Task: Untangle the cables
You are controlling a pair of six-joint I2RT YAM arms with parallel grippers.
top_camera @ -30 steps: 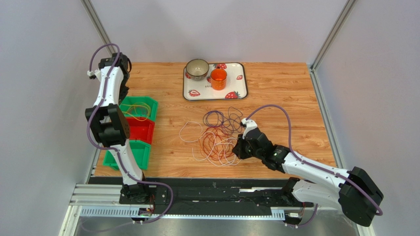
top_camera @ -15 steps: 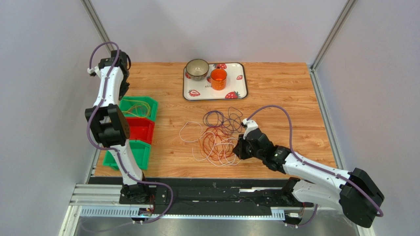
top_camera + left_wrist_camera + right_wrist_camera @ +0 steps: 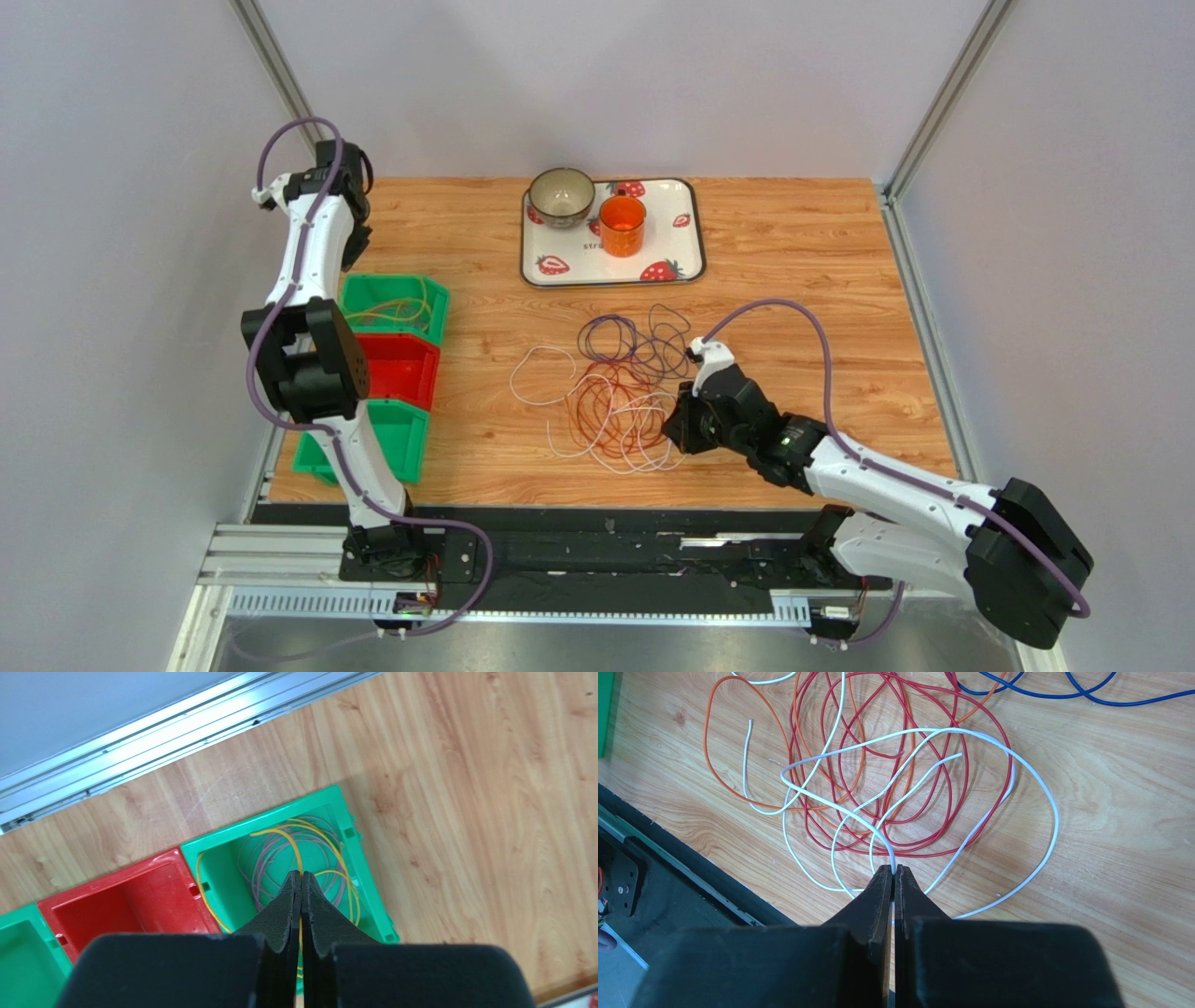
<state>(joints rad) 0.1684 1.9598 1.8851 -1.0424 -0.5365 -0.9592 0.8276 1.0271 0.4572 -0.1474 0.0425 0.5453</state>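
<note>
Moving level toward the frame's top, left gripper (image 3: 302, 877) stays pressed together over the green bin (image 3: 267, 818). Right gripper (image 3: 893, 872) hasn't budged, pinching a white cable (image 3: 1057, 815).

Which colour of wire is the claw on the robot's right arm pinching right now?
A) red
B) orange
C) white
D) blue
C: in the right wrist view a white cable runs straight into the closed tips of the right gripper, with the jaws pressed together on it.
</note>
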